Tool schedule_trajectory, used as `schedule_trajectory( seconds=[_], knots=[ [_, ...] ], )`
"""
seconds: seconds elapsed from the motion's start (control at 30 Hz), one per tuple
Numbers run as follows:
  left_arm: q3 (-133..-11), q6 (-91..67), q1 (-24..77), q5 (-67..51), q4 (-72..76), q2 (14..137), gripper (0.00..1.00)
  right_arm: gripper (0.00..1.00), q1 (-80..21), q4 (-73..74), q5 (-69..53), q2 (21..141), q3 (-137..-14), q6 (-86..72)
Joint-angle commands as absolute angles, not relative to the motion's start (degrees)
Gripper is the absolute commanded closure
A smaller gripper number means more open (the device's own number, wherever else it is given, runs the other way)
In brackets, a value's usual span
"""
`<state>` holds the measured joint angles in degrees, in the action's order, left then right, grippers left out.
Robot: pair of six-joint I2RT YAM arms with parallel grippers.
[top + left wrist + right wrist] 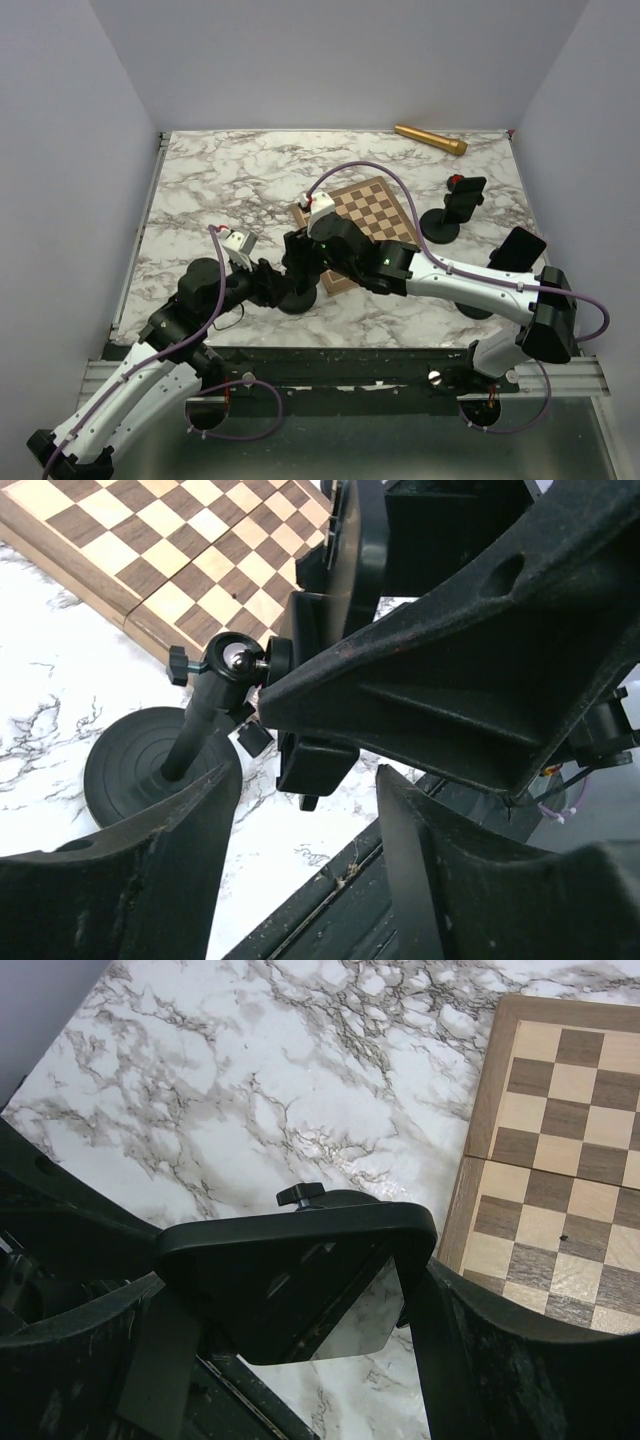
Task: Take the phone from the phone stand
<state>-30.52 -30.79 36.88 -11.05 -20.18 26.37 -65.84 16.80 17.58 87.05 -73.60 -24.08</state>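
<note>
A: From above first. On the left?
B: Reaches in high from the near left corner over the white, grey-veined marble table [220,180]. Ends with the black two-finger left gripper [272,284] just above the round disc base of the black phone stand [296,301].
A: And on the right?
B: Stretches across from the near right, forearm over the near corner of the wooden chessboard of light and dark squares [365,212]. Sets the black two-finger right gripper [300,256] directly above that stand. Hides the black glossy slab of a phone [300,1290] from this camera.
A: Left wrist camera?
B: Shows both fingers [150,880] standing apart, with bare marble and the table's near edge in the gap and nothing clamped. Puts the stand's stem and ball joint just beyond the finger on the view's left, the cradle above the gap, and the other gripper's bulk crowding in from the upper right.
A: Right wrist camera?
B: Looks down on the phone lying crosswise between the two fingers [500,1360], edges against both. Clamped on it, by the look. Close against the stand's head, tightening knob poking out just behind the phone's far edge. Cannot tell whether seated in the cradle or lifted clear. Chessboard off to the right.
</note>
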Motion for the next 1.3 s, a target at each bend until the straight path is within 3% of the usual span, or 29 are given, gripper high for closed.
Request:
schedule_trajectory(
  seconds=[0.0,0.2,0.33,0.5,0.77,0.93,1.27],
  knots=[
    [-30.5,-28.3,37.2,-14.5,-15.6,27.0,0.38,0.99,-65.3,15.7,14.9,86.3,-74.1,-25.2],
    [-30.0,-28.6,37.2,-15.1,-13.5,28.0,0.51,0.99,-65.3,14.8,14.3,86.3,-73.5,-25.2],
    [-30.2,-28.6,37.2,-16.0,-12.8,29.1,0.54,0.99,-65.2,14.3,14.6,86.4,-73.2,-25.2],
    [-29.9,-28.4,37.3,-16.5,-13.5,29.3,0.55,0.99,-65.2,14.0,14.2,86.3,-73.2,-25.6],
    [-28.6,-30.1,37.3,-17.2,-12.6,28.9,0.47,0.99,-65.2,13.4,13.8,86.5,-73.4,-25.4],
    [-28.8,-30.6,37.3,-17.5,-12.3,29.6,0.55,0.99,-65.2,13.4,13.8,86.0,-73.1,-25.4],
    [-29.9,-31.6,37.3,-16.8,-14.6,30.4,0.83,0.99,-65.2,13.8,16.5,86.8,-72.2,-24.4]
  ],
)
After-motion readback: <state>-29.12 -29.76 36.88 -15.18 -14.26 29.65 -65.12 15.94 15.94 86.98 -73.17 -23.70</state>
